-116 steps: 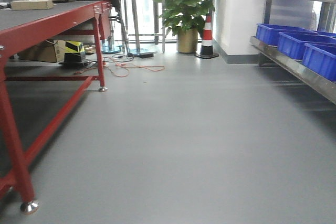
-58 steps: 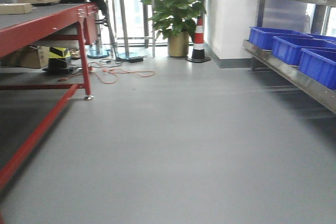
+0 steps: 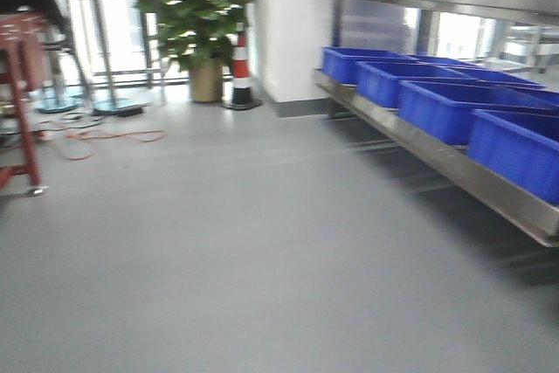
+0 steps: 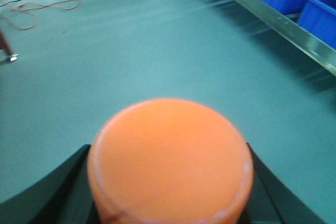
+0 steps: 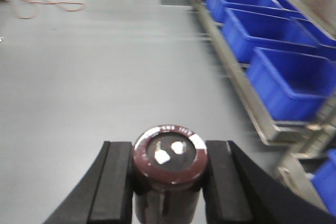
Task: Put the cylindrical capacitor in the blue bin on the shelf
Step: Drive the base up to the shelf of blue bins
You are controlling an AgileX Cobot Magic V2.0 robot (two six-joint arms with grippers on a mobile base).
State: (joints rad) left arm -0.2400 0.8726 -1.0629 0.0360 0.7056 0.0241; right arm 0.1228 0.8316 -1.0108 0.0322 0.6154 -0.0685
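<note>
A cylindrical item [image 4: 170, 161] shows as a blurred orange round end filling the lower left wrist view. My left gripper [image 4: 169, 195] is shut on it, a black finger at either side. My right gripper [image 5: 169, 174] is shut on the dark maroon cylindrical capacitor with two white terminals on its end. The steel shelf [image 3: 454, 168] runs along the right, with its rail also in the wrist views [image 4: 283, 24] [image 5: 236, 77]. Several blue bins [image 3: 445, 107] [image 5: 294, 85] stand open in a row on it. Neither gripper appears in the front view.
Grey floor lies between me and the shelf. A potted plant [image 3: 199, 15] and a striped cone [image 3: 240, 72] stand by the white pillar [image 3: 293, 24] at the back. An orange cable [image 3: 87, 139] trails on the floor near the red table's leg [image 3: 26, 111] at the left edge.
The front view has swung right. The red table has slid almost out at the left, and the shelf with its blue bins now looms larger and nearer on the right.
</note>
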